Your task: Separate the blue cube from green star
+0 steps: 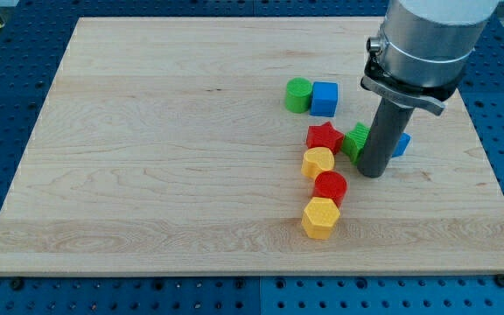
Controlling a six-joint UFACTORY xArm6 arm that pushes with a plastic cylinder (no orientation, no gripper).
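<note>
The blue cube (pixel 325 99) sits right of centre, touching a green cylinder (pixel 297 94) on its left. The green star (pixel 355 141) lies below the cube, partly hidden behind my rod. My tip (pixel 372 173) rests on the board just right of and below the green star, apparently touching it. A second blue block (pixel 401 143) peeks out from behind the rod on its right; its shape is hidden.
A red star (pixel 324 136) lies left of the green star. Below it run a yellow block (pixel 318 162), a red cylinder (pixel 330 186) and a yellow hexagonal block (pixel 319 218). The wooden board (pixel 147 157) ends near the view's right.
</note>
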